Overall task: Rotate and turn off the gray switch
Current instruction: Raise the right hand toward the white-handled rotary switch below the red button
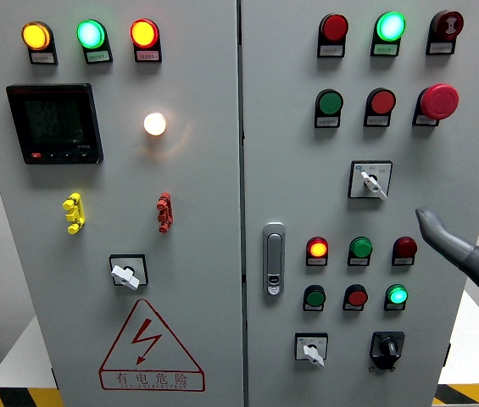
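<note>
Task looks barely started, judging from the layout: no contact with any switch yet, rotation still to do.

Cabinet [222, 254]: gray, two doors, seam down the middle. Right door carries the likely target, the upper gray switch [370, 180], white knob on a square plate, pointer angled down-right. Two similar ones exist: lower gray switch [311, 348] on the same door, left-door switch [128, 272]. Can't tell from the task line which is meant; the upper one is nearest the hand.

Right hand [476, 229] comes in at the right edge, dark, only partly in frame. Fingers spread and relaxed, holding nothing. One finger [442, 235] points left toward the panel, near the dark red lamp [404, 248], seemingly not touching.

Upper gray switch sits up and left of that fingertip, clearly apart. Lower one is down and left, farther off. Black selector [387, 347] is below the fingers.

Left hand: not visible.

Remaining: close the gap, pinch knob, twist to off.
</note>
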You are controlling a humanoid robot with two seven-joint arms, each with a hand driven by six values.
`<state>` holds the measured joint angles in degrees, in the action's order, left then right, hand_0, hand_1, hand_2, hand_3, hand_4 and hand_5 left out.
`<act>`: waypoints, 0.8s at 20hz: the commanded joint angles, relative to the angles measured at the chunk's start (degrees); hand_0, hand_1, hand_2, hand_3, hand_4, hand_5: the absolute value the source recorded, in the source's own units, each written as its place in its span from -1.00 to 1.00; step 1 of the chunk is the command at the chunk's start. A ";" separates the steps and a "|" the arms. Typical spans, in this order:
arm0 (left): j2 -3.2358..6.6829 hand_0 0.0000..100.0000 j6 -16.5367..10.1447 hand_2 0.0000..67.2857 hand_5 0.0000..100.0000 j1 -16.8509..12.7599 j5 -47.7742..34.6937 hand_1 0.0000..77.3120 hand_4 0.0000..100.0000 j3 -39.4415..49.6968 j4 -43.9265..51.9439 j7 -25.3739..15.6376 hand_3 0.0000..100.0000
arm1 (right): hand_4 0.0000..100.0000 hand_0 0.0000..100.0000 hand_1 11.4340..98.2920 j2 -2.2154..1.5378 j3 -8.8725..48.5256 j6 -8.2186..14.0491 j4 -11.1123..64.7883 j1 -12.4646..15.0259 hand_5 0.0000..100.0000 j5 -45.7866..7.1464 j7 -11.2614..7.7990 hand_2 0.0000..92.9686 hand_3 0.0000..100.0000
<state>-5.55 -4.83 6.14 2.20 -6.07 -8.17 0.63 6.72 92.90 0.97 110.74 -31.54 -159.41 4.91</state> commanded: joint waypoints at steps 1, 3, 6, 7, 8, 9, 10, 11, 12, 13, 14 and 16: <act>0.01 -0.32 0.00 -0.63 -0.75 0.01 -0.01 -1.00 -0.76 0.00 0.00 -0.01 -0.55 | 0.80 -1.00 -0.35 0.31 -0.09 0.00 0.00 -0.10 0.88 0.06 0.02 -0.57 0.62; 0.01 -0.33 0.00 -0.63 -0.75 0.01 -0.01 -1.00 -0.76 0.00 0.00 -0.01 -0.55 | 0.80 -1.00 -0.35 0.48 -0.09 -0.09 -0.09 -0.36 0.88 0.06 0.02 -0.55 0.62; 0.01 -0.32 0.00 -0.63 -0.75 0.01 -0.01 -1.00 -0.76 0.00 0.00 -0.01 -0.56 | 0.81 -1.00 -0.35 1.45 -0.71 -0.70 -0.26 -1.15 0.88 0.50 0.02 -0.52 0.63; 0.01 -0.32 0.00 -0.63 -0.75 0.09 -0.01 -1.00 -0.76 0.00 0.00 -0.01 -0.56 | 0.81 -1.00 -0.35 1.71 -0.88 -1.31 -0.61 -1.41 0.88 0.76 0.02 -0.50 0.63; 0.01 -0.32 0.00 -0.63 -0.75 0.01 0.08 -1.00 -0.76 0.00 0.00 -0.01 -0.56 | 0.81 -1.00 -0.35 1.80 -0.88 -2.10 -0.87 -1.68 0.88 0.85 0.02 -0.50 0.63; 0.01 -0.33 0.00 -0.63 -0.75 0.01 -0.01 -1.00 -0.76 0.00 0.00 -0.01 -0.56 | 0.81 -1.00 -0.35 1.98 -0.88 -2.72 -0.96 -1.68 0.88 0.94 0.02 -0.42 0.63; -0.08 -0.33 0.00 -0.63 -0.75 0.09 -0.01 -1.00 -0.76 0.00 0.00 -0.01 -0.56 | 0.81 -1.00 -0.36 1.98 -0.88 -2.81 -1.23 -1.77 0.88 0.94 0.10 -0.39 0.63; -0.08 -0.33 0.00 -0.63 -0.75 0.01 -0.01 -1.00 -0.76 0.00 0.00 -0.01 -0.56 | 0.81 -1.00 -0.36 1.98 -0.88 -3.33 -1.66 -1.85 0.88 1.03 0.10 -0.39 0.63; -0.08 -0.32 0.00 -0.63 -0.75 0.09 0.08 -1.00 -0.76 0.00 0.00 -0.01 -0.55 | 0.80 -1.00 -0.36 1.98 -0.88 -4.21 -2.02 -2.38 0.88 1.03 0.19 -0.36 0.64; -0.08 -0.32 0.00 -0.63 -0.75 0.01 -0.01 -1.00 -0.76 0.00 0.00 -0.01 -0.55 | 0.80 -1.00 -0.37 2.07 -1.06 -4.74 -2.37 -2.99 0.88 1.03 0.63 -0.34 0.64; -0.08 -0.32 0.00 -0.63 -0.75 0.01 0.08 -1.00 -0.76 0.00 0.00 -0.01 -0.55 | 0.80 -1.00 -0.38 2.15 -1.15 -5.01 -2.81 -3.61 0.88 1.11 2.28 -0.30 0.64; -0.08 -0.32 0.00 -0.63 -0.75 0.01 -0.01 -1.00 -0.76 0.09 0.00 -0.01 -0.55 | 0.80 -1.00 -0.41 2.16 -1.76 -5.10 -4.04 -4.92 0.89 2.07 4.23 -0.20 0.63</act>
<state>-5.62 -4.83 6.17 2.21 -6.04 -8.17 0.61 8.85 91.61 -3.94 107.59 -35.45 -158.07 7.63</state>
